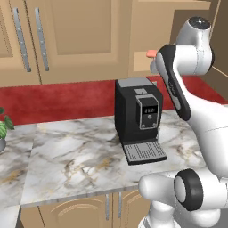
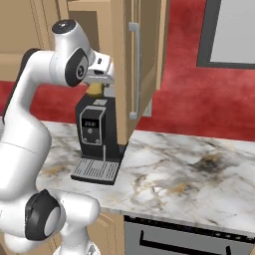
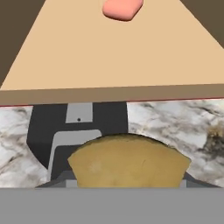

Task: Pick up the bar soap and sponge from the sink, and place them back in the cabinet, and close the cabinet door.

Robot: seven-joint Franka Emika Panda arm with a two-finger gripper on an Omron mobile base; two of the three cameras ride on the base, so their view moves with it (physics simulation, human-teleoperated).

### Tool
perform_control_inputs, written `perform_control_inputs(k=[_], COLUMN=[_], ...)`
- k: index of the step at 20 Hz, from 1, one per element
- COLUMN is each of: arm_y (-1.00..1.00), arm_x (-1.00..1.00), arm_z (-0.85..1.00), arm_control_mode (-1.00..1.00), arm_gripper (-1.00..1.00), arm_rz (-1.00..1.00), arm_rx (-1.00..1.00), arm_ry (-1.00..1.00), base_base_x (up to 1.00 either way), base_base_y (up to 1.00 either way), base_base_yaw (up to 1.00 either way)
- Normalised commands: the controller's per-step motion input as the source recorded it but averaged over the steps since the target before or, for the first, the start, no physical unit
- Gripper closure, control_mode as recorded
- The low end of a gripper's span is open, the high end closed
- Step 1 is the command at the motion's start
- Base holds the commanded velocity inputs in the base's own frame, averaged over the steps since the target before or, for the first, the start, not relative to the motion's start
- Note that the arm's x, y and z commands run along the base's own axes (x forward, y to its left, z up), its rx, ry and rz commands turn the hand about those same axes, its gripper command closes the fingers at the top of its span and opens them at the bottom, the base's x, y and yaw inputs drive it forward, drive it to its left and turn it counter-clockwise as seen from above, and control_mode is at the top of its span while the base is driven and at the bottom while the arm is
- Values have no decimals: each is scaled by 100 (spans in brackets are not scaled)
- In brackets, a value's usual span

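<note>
In the hand view we see the sponge (image 3: pixel 129 161) nearest, at the bottom centre, grasped in the gripper (image 2: pixel 95 87). Above it, the cabinet (image 3: pixel 109 52) shelf spans the upper frame; the bar soap (image 3: pixel 122 8) lies at its top centre. Below the shelf stands the coffee machine (image 1: pixel 137 116) on the counter (image 1: pixel 71 156). The cabinet door (image 2: pixel 142 60) hangs open at upper centre of the right base view.

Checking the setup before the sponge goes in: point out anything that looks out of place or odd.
Nothing stands out. The bar soap lies flat on the cabinet shelf, the gripper holds the sponge, and the coffee machine stands upright.
</note>
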Motion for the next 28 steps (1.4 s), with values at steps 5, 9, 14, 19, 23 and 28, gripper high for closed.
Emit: perform_control_inputs(k=[5, 9, 14, 19, 23, 28], arm_y=[-8, -14, -13, -3, -6, 0], arm_x=[37, 18, 16, 25, 12, 29], arm_z=[1, 11, 4, 7, 4, 10], arm_control_mode=[-100, -100, -100, -100, -100, -100], arm_gripper=[100, 100, 100, 100, 100, 100], arm_rz=[0, 0, 0, 0, 0, 0], arm_rx=[0, 0, 0, 0, 0, 0], arm_ry=[0, 0, -1, -1, -8, -5], base_base_x=[0, 0, 0, 0, 0, 0], base_base_y=[0, 0, 0, 0, 0, 0], base_base_yaw=[0, 0, 0, 0, 0, 0])
